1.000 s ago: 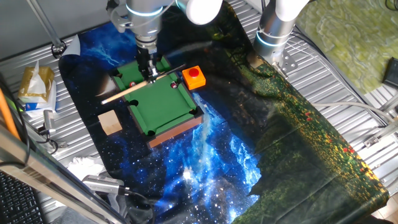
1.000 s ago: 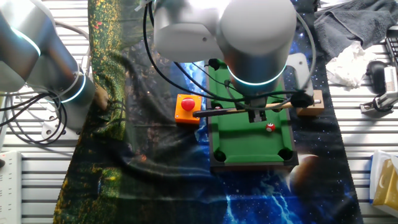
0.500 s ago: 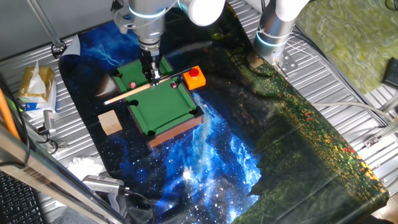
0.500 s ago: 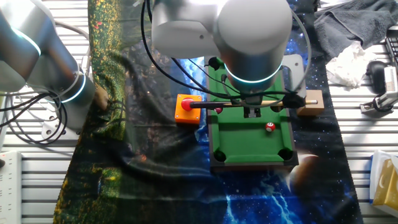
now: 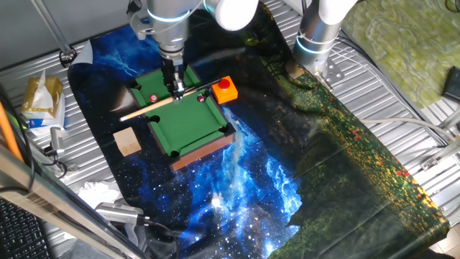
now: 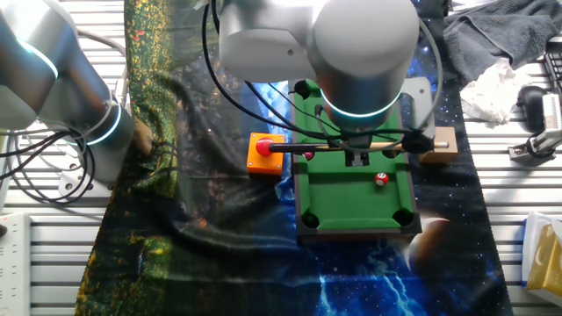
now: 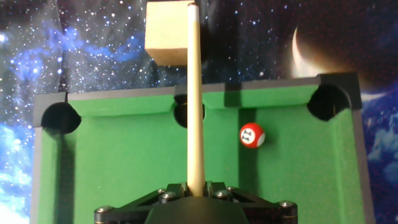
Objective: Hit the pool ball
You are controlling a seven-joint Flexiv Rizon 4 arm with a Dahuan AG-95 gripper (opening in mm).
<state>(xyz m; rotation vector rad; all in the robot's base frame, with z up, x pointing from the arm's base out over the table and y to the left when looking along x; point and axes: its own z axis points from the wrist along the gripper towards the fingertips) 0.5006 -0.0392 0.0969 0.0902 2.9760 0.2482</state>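
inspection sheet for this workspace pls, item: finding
Surface: starry printed cloth over a slatted metal table.
Job's things: pool ball on the felt of the green mini pool table, beside the cue, not touching it. A darker ball lies near the far rail.
Clutter: red button on an orange base, wooden block, crumpled tissue, yellow packet.
Grippers: gripper over the table, shut on the cue.
Cables: black cables beside a second arm's base.
Surroundings: second arm, idle; grey cloth.

Red pool ball [image 7: 252,135], white spot, on green felt.
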